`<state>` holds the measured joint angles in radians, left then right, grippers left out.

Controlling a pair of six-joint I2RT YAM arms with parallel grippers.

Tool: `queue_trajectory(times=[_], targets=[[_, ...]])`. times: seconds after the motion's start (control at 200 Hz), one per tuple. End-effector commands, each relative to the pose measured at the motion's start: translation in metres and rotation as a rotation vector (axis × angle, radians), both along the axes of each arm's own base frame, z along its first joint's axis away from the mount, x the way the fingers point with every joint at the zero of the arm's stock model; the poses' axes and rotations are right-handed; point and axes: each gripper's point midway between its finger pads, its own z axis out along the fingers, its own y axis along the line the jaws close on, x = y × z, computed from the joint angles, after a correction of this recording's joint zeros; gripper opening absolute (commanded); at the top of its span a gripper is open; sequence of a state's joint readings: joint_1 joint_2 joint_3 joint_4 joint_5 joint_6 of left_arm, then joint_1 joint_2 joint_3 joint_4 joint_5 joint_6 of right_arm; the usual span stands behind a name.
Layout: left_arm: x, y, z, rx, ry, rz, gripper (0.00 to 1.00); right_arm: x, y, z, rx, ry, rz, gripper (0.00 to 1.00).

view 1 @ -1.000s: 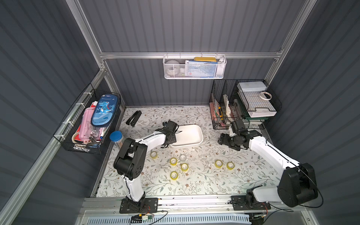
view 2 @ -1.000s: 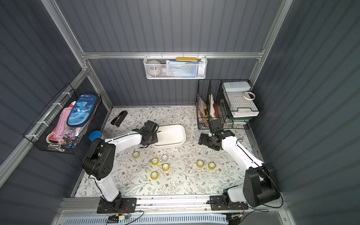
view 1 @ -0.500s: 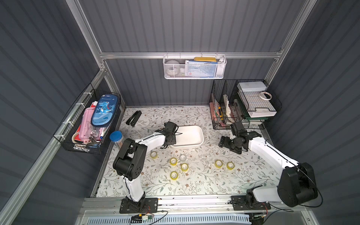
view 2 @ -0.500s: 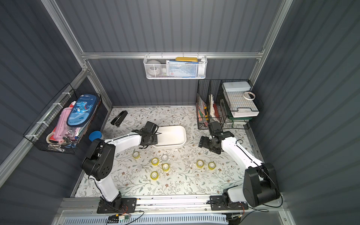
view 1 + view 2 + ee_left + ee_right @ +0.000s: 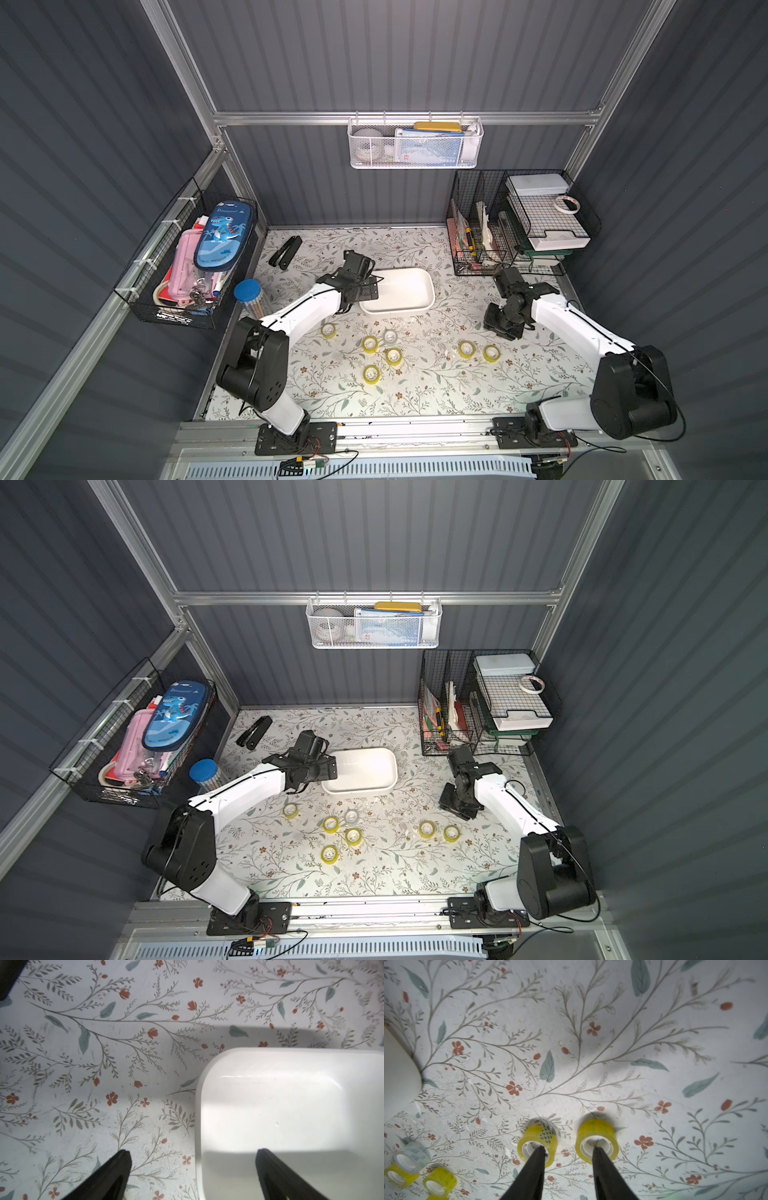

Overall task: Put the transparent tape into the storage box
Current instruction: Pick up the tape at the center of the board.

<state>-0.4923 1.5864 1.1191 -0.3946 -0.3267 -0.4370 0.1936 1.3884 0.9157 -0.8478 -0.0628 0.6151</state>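
Tape rolls (image 5: pixel 393 356), seven in all, lie flat on the floral mat (image 5: pixel 415 395), every one outside the box (image 5: pixel 430 291). Five are scattered in front of the box, with a strip of bare mat between. Among them, the clear roll (image 5: pixel 390 336) sits just beside a yellow one. Two more yellow rolls (image 5: pixel 467 349) lie side by side further right, a small gap between them.

The right gripper (image 5: pixel 568 1148) hovers above this pair. Its jaws are narrowly parted and hold nothing, with one fingertip seen over each roll's core. The left gripper (image 5: pixel 193 1154) hangs over the box's short edge nearest the left arm. Its jaws are wide and hold nothing, one finger above the mat and one above the box floor.

Bare mat lies around the box and along the front edge. A wire rack (image 5: pixel 505 187) fills the back right corner, behind the right arm.
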Motion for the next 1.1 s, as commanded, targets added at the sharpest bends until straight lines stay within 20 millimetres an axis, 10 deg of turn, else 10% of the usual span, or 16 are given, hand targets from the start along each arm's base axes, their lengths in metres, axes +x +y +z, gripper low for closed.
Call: queue_trajectory(times=[0.0,0.921,1.096], targets=[[-0.009,0.008,0.017,0.005,-0.015,0.032,0.99,-0.024,-0.009,-0.007,-0.019,0.092,-0.056,0.45],[-0.019,-0.006,0.027,-0.033,0.011,-0.076,0.99,-0.053,-0.021,-0.059,-0.055,0.172,-0.182,0.37],[-0.020,-0.002,0.024,-0.017,0.010,-0.062,0.99,-0.056,-0.022,-0.061,-0.056,0.160,-0.189,0.10]])
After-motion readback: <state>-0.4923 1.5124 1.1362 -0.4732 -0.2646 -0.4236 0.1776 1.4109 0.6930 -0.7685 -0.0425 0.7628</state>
